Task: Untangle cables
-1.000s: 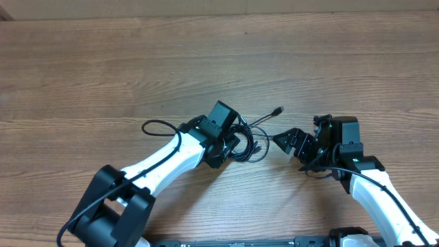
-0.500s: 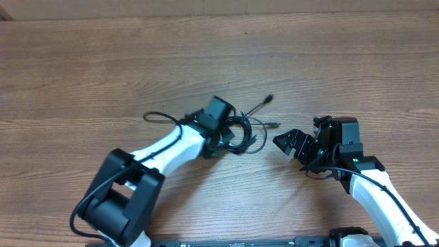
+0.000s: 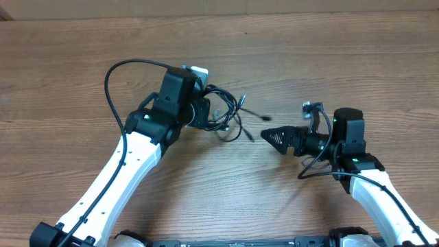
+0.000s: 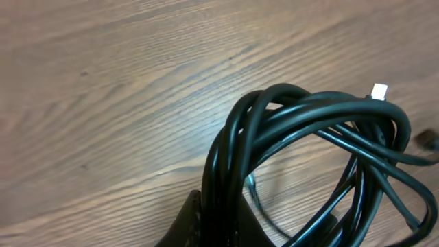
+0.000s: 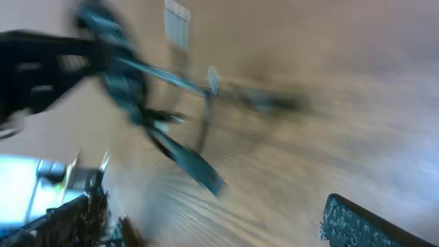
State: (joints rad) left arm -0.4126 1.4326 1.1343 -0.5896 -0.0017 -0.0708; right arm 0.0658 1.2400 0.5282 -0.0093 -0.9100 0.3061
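The cables (image 3: 224, 114) are a black coiled bundle with loose ends trailing to the right. My left gripper (image 3: 206, 110) is shut on the bundle's left side. In the left wrist view the looped cables (image 4: 309, 130) rise out of the left gripper (image 4: 221, 221) above the wood, with a small white plug tip (image 4: 378, 90) at the far right. My right gripper (image 3: 278, 137) points left at the trailing ends, a short way from them, open and holding nothing. The right wrist view is motion-blurred: the cables (image 5: 158, 116) show as dark streaks and one finger (image 5: 357, 219) shows at the lower right.
The wooden table (image 3: 329, 62) fills the overhead view, and its far edge (image 3: 219, 9) runs along the top. The left arm's own thick wire (image 3: 110, 77) loops out to the left of the wrist. The right arm (image 3: 370, 185) reaches in from the lower right.
My left gripper has shut on the bundle and carried it up and left, with the ends trailing behind. My right gripper has turned to point left and opened slightly wider.
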